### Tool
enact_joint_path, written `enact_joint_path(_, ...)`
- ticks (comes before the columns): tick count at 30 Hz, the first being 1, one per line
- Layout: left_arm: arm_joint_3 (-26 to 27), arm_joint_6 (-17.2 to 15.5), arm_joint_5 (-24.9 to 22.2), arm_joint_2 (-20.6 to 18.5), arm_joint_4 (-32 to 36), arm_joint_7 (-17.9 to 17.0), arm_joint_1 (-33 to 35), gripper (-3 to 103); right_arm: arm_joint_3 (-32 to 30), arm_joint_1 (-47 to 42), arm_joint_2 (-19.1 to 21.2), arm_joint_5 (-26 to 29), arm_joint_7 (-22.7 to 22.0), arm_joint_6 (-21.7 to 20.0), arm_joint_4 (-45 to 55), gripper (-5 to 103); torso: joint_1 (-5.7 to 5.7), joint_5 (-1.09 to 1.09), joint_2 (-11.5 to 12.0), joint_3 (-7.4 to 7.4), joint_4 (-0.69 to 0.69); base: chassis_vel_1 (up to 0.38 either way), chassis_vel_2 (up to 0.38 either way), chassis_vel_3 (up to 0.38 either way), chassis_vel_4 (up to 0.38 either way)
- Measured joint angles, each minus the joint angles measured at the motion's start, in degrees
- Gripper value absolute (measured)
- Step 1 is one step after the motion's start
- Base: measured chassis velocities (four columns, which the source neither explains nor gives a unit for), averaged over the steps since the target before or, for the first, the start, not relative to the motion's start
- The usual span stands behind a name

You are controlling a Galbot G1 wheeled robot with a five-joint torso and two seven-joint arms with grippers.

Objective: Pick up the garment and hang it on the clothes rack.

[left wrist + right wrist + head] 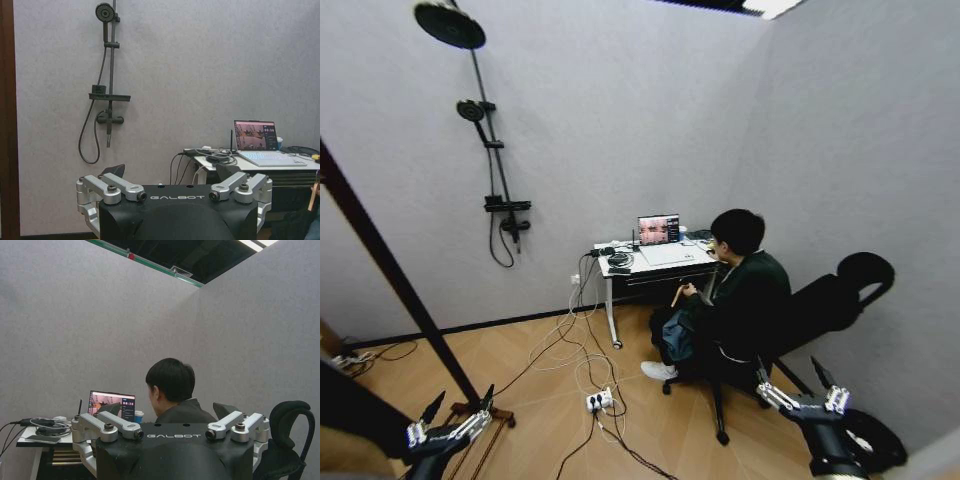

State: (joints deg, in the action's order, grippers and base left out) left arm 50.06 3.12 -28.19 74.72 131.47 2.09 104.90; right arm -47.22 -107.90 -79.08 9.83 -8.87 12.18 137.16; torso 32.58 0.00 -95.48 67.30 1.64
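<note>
One slanting upright of the dark reddish-brown clothes rack [390, 270] crosses the left of the head view, its foot on the floor beside my left gripper [460, 400]. The same post is a dark strip [7, 120] in the left wrist view. A dark mass [355, 405] lies at the lower left edge; I cannot tell whether it is the garment. My left gripper [171, 172] is open and empty, held low. My right gripper [790, 372] [167, 410] is also open and empty, low on the right, close behind the seated person.
A person [735, 300] sits on a black office chair [840, 295] at a small desk [655, 262] with a laptop [658, 230]. A power strip [599, 401] and cables lie on the wooden floor. A shower fitting [490, 150] hangs on the back wall.
</note>
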Motion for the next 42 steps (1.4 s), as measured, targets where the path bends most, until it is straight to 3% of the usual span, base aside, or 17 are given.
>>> enact_joint_path(2, 0.0, 0.0, 0.0, 0.0, 0.0, 0.0, 0.0, 100, 0.0, 0.0, 0.0, 0.0, 0.0, 0.0, 0.0, 100, 0.0, 0.0, 0.0, 0.0, -0.05, 0.0, 0.0, 0.0, 0.0)
enact_joint_path(26, 0.0, 0.0, 0.0, 0.0, 0.0, 0.0, 0.0, 100, 0.0, 0.0, 0.0, 0.0, 0.0, 0.0, 0.0, 100, -0.07, -0.02, 0.0, -0.03, -0.04, 0.139, -0.132, -0.13, 0.141)
enact_joint_path(29, 0.0, 0.0, 0.0, 0.0, 0.0, 0.0, 0.0, 100, 0.0, 0.0, 0.0, 0.0, 0.0, 0.0, 0.0, 100, -0.06, 0.01, 0.0, -0.01, 0.03, 0.041, 0.014, -0.073, 0.087)
enact_joint_path(35, 0.0, 0.0, 0.0, 0.0, 0.0, 0.0, 0.0, 100, 0.0, 0.0, 0.0, 0.0, 0.0, 0.0, 0.0, 100, 0.05, 0.02, 0.0, 0.02, -0.05, -0.002, 0.052, 0.058, 0.01)
enact_joint_path(42, 0.0, 0.0, 0.0, 0.0, 0.0, 0.0, 0.0, 100, 0.0, 0.0, 0.0, 0.0, 0.0, 0.0, 0.0, 100, 0.03, -0.02, 0.0, 0.01, -0.01, 0.045, 0.101, 0.101, 0.043)
